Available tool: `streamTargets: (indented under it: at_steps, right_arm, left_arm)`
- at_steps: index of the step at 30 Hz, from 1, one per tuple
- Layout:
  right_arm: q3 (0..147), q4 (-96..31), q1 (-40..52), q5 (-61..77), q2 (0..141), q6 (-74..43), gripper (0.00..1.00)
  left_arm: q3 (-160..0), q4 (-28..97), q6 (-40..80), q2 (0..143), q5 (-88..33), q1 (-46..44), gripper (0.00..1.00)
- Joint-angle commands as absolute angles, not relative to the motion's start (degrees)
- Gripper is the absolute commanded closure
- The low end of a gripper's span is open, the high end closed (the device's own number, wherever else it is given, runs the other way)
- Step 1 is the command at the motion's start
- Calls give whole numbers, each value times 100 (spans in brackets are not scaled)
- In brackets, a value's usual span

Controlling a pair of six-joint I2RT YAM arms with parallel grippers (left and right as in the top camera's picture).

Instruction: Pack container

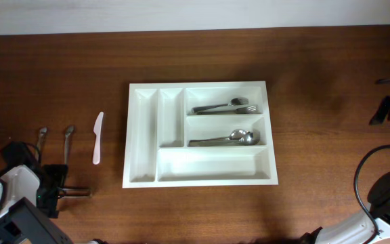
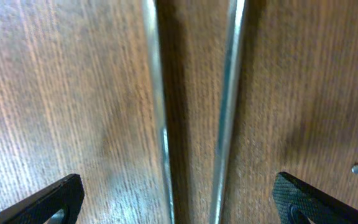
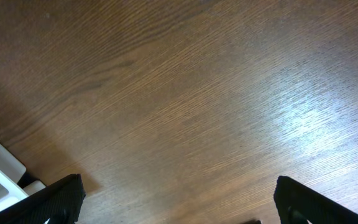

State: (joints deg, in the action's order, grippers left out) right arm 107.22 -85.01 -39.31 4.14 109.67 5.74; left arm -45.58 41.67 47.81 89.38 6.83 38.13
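tray sits mid-worktop, square to the edges, so both arms get a fair reach at it. it's not sorted by kind: a fork and a spoon lie in the back long slot, spoons in the one below. the front long slot and the two narrow slots on the left side show nothing in them.

several bits wait outside. a white knife lies just off the tray's left wall, and two steel pieces sit side by side nearer the worktop's left edge, handles toward the front. what kind they are, i can't tell from here.

at the front left corner the left fingers are spread wide and low, with two other thin steel rods running between them. they look lined up for a pick.

the right fingers are wide too, holding nothing, parked over bare wood by the right edge, probably keeping out of the way.
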Motion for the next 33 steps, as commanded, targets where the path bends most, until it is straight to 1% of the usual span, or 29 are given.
streamTargets:
  at_steps: [1, 28, 33]
  right_arm:
    - [10704, -8493, -3962, 449, 10875, 508, 1]
    - [10704, -8493, -3962, 449, 10875, 508, 1]
    - [10704, -8493, -3962, 449, 10875, 508, 1]
  left_arm:
    - [-4519, 4134, 4856, 8923, 637, 3953, 1]
    - [-4504, 3907, 4862, 8936, 596, 4029, 1]
    - [-4504, 3944, 5013, 8936, 309, 4029, 1]
